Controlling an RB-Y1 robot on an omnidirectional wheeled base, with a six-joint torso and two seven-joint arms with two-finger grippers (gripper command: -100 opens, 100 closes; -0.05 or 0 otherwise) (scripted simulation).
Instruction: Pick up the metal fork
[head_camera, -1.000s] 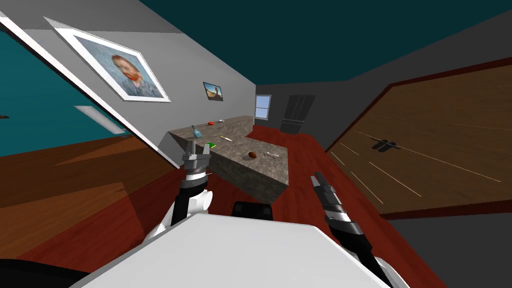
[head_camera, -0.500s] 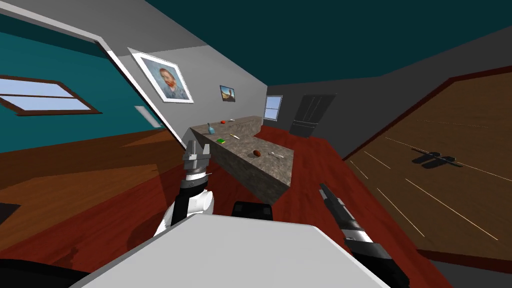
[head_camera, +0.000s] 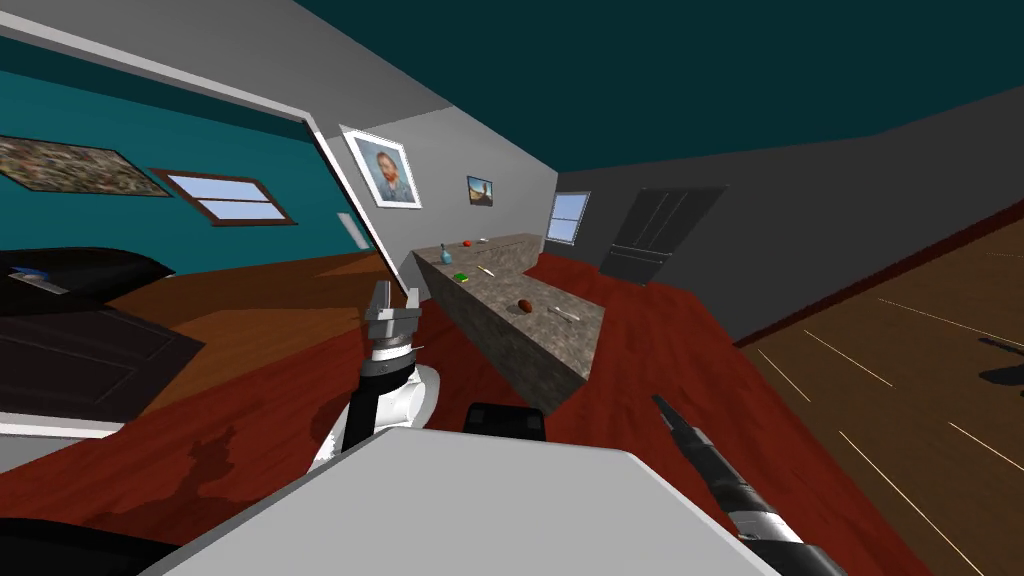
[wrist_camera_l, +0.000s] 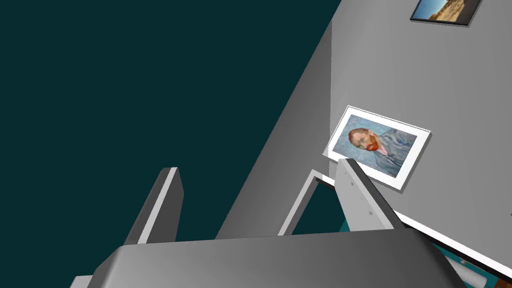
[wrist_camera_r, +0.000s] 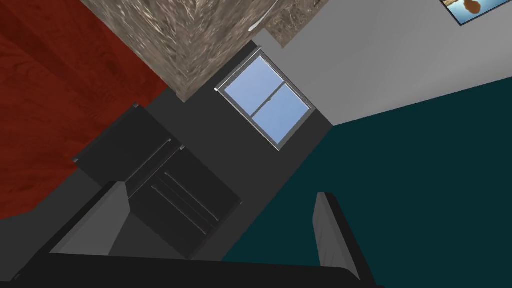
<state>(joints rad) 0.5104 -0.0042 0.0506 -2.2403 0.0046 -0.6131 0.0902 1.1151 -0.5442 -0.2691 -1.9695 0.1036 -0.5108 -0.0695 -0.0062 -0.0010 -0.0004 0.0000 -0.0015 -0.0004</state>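
Observation:
The fork (head_camera: 566, 315), small and pale, lies near the close end of a long stone-patterned counter (head_camera: 530, 345) ahead of me, just right of a brown round object (head_camera: 524, 305). My left gripper (head_camera: 396, 297) is raised to the left of the counter's near end, well short of the fork, open and empty; its fingers (wrist_camera_l: 161, 202) stand wide apart. My right gripper (head_camera: 665, 408) hangs low over the red floor to the right of the counter, open and empty (wrist_camera_r: 220, 220). In the right wrist view a corner of the counter (wrist_camera_r: 200, 30) lies far beyond the fingers.
Further along the counter lie a green item (head_camera: 460, 276), a blue bottle (head_camera: 446, 256), a red item (head_camera: 467, 243) and a pale stick (head_camera: 487, 270). A dark cabinet (head_camera: 655, 235) stands against the far wall. A dark low piece of furniture (head_camera: 80, 340) sits at the left.
My view has swung left, so the counter and wall pictures have drifted right. The right gripper has dropped lower and to the right. The left gripper has held its pose.

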